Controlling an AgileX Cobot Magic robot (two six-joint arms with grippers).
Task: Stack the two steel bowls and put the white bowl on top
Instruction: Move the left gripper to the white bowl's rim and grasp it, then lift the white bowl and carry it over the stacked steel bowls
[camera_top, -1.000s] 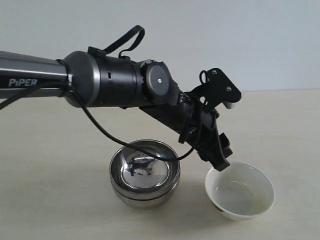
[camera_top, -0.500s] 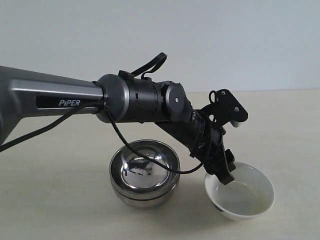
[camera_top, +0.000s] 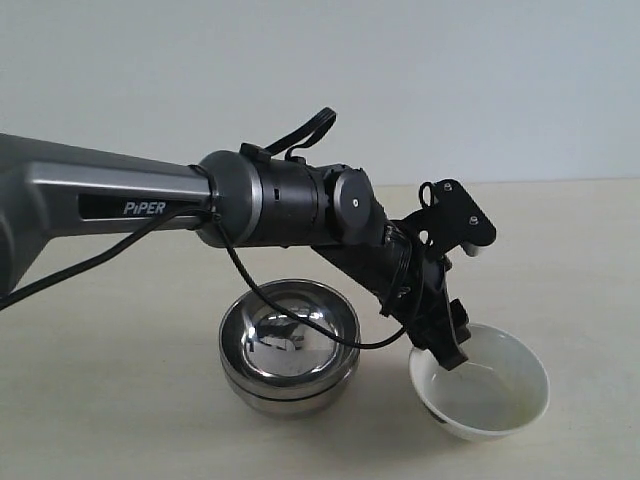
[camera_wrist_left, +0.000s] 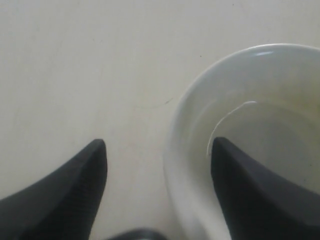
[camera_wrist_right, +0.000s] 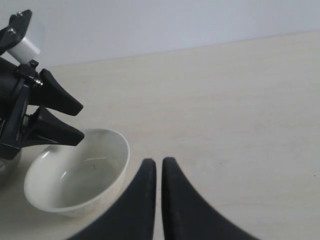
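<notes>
The two steel bowls (camera_top: 290, 345) sit nested one inside the other at the centre of the table. To their right stands the white bowl (camera_top: 492, 392), upright on the table. My left gripper (camera_top: 450, 350) reaches across to it and is open, straddling the bowl's far-left rim. In the left wrist view one finger (camera_wrist_left: 250, 190) is inside the white bowl (camera_wrist_left: 260, 95) and the other finger (camera_wrist_left: 75, 190) is outside over the table. The right wrist view shows the white bowl (camera_wrist_right: 75, 180), the left gripper (camera_wrist_right: 81, 121) at its rim, and my right gripper (camera_wrist_right: 159, 161) shut on nothing above the table.
The pale tabletop (camera_top: 100, 400) runs back to a plain wall. The left arm's black cable (camera_top: 300, 305) loops over the steel bowls. My right gripper does not show in the exterior view.
The left arm has stretched further right and dropped, bringing its open fingers down over the white bowl's rim. Over the last half second it has hardly moved.
</notes>
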